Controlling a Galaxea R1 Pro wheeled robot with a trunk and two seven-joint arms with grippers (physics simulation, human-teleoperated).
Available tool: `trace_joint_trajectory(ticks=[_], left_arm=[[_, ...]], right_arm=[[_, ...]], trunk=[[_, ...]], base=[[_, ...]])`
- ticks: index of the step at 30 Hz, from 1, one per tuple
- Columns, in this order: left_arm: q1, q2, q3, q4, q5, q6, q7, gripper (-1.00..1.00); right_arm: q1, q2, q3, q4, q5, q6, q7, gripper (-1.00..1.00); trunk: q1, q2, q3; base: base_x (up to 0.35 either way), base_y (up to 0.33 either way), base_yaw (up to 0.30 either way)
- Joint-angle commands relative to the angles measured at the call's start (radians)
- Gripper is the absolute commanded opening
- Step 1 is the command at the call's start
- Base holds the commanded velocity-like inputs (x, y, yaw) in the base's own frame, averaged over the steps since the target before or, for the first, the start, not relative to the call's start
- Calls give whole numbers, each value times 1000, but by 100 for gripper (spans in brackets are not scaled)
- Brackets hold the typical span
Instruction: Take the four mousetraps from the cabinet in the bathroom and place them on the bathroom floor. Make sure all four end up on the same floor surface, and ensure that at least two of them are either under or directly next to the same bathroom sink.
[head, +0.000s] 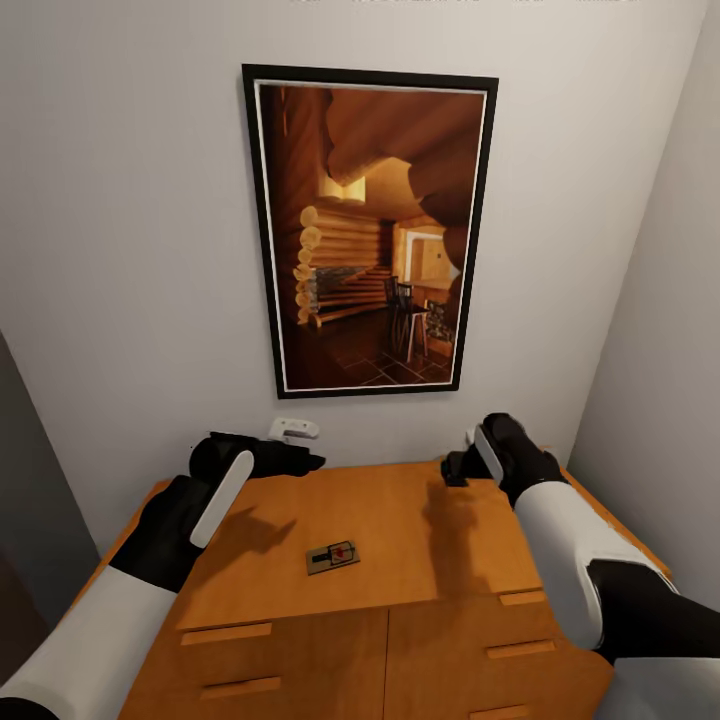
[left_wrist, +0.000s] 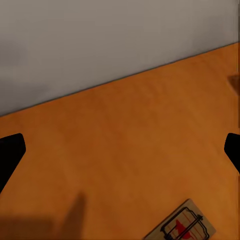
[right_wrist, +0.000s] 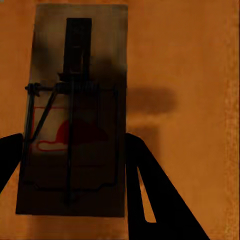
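Note:
One mousetrap (head: 333, 556), a small wooden rectangle with dark wire and a red mark, lies flat on the orange-brown cabinet (head: 400, 515) near its front middle. It also appears in the left wrist view as the mousetrap (left_wrist: 182, 227). My left gripper (head: 305, 462) hovers open over the cabinet's back left, its fingers (left_wrist: 10, 152) wide apart and empty. My right gripper (head: 455, 468) is above the back right of the top. In the right wrist view a second mousetrap (right_wrist: 75, 60) sits between the dark fingers (right_wrist: 147, 185) of the right gripper (right_wrist: 75, 165), held above the wood.
A tall framed picture (head: 370, 230) of a log interior hangs on the white wall behind the cabinet. A small white part of my left gripper sits just above the top's back edge. A side wall (head: 660, 330) closes in on the right. Drawer fronts (head: 280, 660) face me.

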Motion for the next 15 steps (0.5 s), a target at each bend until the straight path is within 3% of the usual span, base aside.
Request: trace_joint_trajectory(ticks=[1, 5, 15], left_arm=[[-1, 0, -2, -1, 5, 3, 5, 100], [-1, -2, -2, -1, 5, 3, 5, 100], [-1, -2, -1, -3, 6, 4, 5, 100]], right_arm=[[0, 1, -9, -74, 4, 43, 0, -100], [0, -1, -9, -192, 5, 43, 0, -100], [0, 0, -7, -229, 6, 43, 0, -100]], trunk=[[0, -1, -2], [0, -1, -2], [0, -1, -2]], base=[[0, 0, 0], [0, 0, 0], [0, 0, 0]])
